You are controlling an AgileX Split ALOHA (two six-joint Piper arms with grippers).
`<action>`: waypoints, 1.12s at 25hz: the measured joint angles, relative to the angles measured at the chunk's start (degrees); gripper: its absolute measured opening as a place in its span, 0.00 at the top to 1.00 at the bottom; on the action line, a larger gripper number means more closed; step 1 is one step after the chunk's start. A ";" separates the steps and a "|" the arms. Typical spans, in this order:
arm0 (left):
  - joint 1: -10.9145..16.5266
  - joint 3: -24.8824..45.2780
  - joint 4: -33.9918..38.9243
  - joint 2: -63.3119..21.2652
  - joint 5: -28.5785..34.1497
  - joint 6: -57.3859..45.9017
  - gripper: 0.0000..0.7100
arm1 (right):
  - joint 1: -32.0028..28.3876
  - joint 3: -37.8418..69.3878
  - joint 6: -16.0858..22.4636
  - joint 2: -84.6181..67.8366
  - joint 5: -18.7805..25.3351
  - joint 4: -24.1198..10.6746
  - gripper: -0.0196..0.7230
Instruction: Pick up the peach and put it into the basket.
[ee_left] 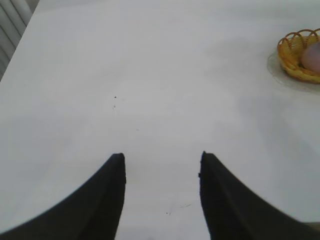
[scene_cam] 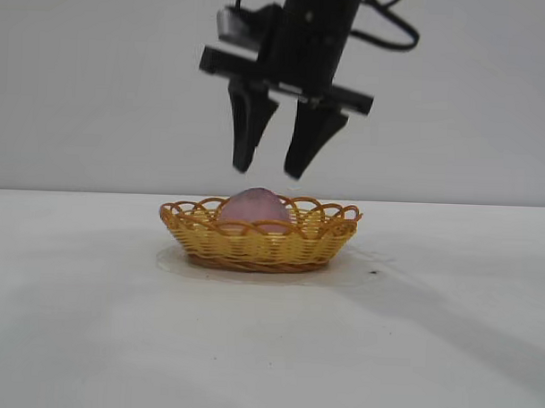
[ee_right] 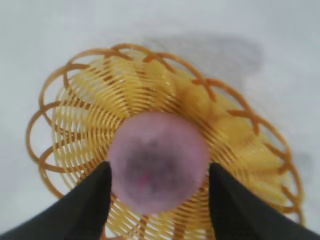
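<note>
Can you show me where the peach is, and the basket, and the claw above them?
peach [ee_right: 157, 160]: right wrist view, middle of its pink top.
basket [scene_cam: 257, 248]: exterior view, front woven wall.
right gripper [scene_cam: 272, 171]: exterior view, the gap between its two open fingertips.

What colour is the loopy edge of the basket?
Orange-brown, around the yellow woven basket. The right wrist view shows it best.

right arm body: black housing, a small grey block mounted on one side
right arm crossbar: flat black bar carrying the fingers
right gripper [scene_cam: 267, 172] fingers [scene_cam: 248, 131]: two black, wedge-shaped, tapering to blunt tips
cables: black, looping beside the housing
left gripper [ee_left: 161, 164] fingers [ee_left: 102, 200]: matte black, curved, narrowing to points
</note>
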 joint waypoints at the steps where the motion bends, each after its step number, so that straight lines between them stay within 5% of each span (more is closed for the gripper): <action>1: 0.00 0.00 0.00 0.00 0.00 0.00 0.58 | -0.46 0.00 0.00 -1.26 0.00 -0.06 0.45; 2: 0.00 0.00 0.00 0.00 0.00 0.00 0.58 | -1.51 0.00 0.00 -2.31 0.10 -0.06 0.40; 15: 0.00 0.00 0.00 0.00 0.00 0.00 0.58 | -31.40 0.45 1.52 -0.54 7.98 -1.27 0.42; 22: 0.00 0.00 0.00 0.00 0.00 0.00 0.58 | -34.59 0.45 1.52 -0.28 6.05 -1.81 0.42; 28: 0.00 0.00 0.00 0.00 0.00 0.00 0.58 | -34.59 3.40 1.52 -2.87 5.50 2.13 0.42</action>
